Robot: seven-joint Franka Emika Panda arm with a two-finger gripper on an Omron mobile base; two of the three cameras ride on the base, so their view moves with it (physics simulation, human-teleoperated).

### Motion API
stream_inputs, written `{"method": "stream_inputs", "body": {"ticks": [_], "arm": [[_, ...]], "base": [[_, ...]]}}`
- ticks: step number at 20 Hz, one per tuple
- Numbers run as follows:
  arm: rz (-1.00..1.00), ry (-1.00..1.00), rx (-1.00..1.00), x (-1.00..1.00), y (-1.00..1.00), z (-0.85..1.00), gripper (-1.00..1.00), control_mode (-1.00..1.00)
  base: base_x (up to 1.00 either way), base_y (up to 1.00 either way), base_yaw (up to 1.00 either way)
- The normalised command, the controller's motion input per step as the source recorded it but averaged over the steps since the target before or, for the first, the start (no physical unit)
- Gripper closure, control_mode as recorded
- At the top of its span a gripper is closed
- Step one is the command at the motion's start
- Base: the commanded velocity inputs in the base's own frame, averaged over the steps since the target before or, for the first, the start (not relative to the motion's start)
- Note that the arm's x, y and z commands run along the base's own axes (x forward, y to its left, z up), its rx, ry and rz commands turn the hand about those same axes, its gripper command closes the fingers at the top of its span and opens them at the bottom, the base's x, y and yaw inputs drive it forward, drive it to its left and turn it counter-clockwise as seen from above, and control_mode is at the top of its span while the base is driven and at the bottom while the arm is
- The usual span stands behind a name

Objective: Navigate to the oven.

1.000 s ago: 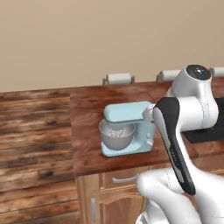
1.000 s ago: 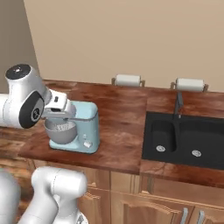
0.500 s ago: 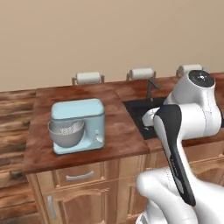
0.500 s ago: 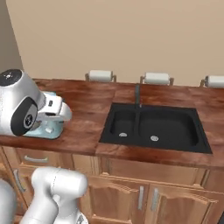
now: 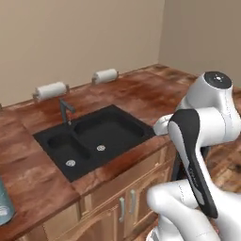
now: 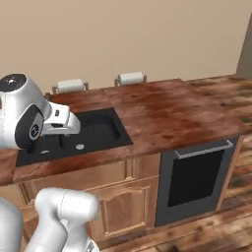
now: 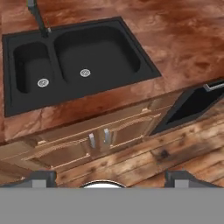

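Observation:
The oven is in view. My gripper point(image 7: 110, 178) is open: its two dark fingertips point(image 7: 41, 177) stand far apart at the bottom of the hand view, with nothing between them. It hangs in front of the wooden counter point(image 6: 167, 110), looking down at the black double sink point(image 7: 78, 61) and the lower cabinet doors point(image 7: 98, 140). In the right base view the white hand point(image 6: 61, 123) is over the sink point(image 6: 74, 135).
A black under-counter appliance point(image 6: 197, 179) with a silver bar handle sits right of the sink cabinets; no knobs show on it. Two paper towel rolls point(image 6: 70, 85) point(image 6: 131, 78) hang at the back wall. A faucet point(image 5: 66, 110) stands behind the sink point(image 5: 94, 139). Wood floor point(image 7: 175, 157) lies in front.
The whole scene has slid left in both base views: the base has driven right along the counter. The blue stand mixer is almost out of frame, and the sink and black appliance have come in.

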Motion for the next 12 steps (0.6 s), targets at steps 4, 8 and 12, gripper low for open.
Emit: {"method": "stream_inputs", "body": {"ticks": [4, 8, 12], "arm": [[0.0, 0.0, 0.0, 0.0, 0.0, 0.0, -1.0, 1.0], [0.0, 0.0, 0.0, 0.0, 0.0, 0.0, -1.0, 1.0], [0.0, 0.0, 0.0, 0.0, 0.0, 0.0, -1.0, 1.0]], "base": [[0.0, -0.2, -0.94], [0.0, -0.32, -0.91], [0.0, -0.39, -0.89]]}}
